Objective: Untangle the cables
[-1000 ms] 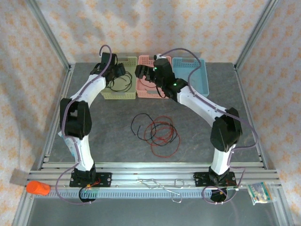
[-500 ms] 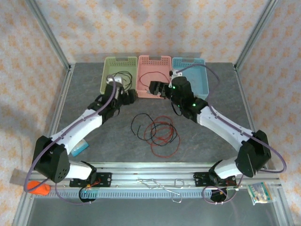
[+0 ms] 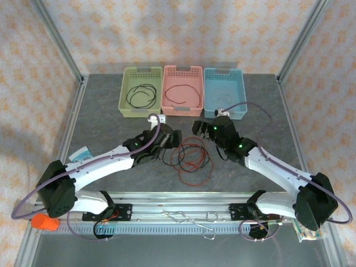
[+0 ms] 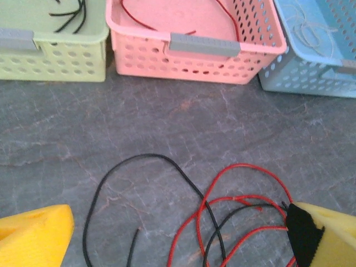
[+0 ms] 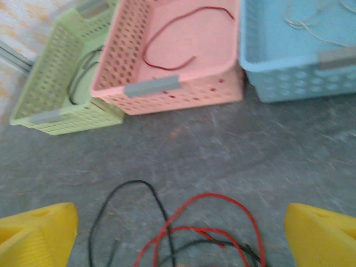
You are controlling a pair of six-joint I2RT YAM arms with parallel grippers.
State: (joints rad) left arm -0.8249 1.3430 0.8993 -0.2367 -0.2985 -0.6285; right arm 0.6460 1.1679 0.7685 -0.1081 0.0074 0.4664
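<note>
grey table (image 3: 111,128): left tool (image 3: 168,138) and right tool (image 3: 198,127), wide and empty, are back from the baskets (image 3: 181,68) over the remaining cables (image 3: 189,158); another pick looks due.

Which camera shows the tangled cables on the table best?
Top external: the red-and-black tangle shows nearly whole, loops and crossings together. Both wrist views cut it off at their bottom edge, catching its far loops.

Red and black cables (image 3: 189,158) lie tangled; the left gripper (image 3: 168,139) is at their left edge, the right gripper (image 3: 198,127) just behind
</note>
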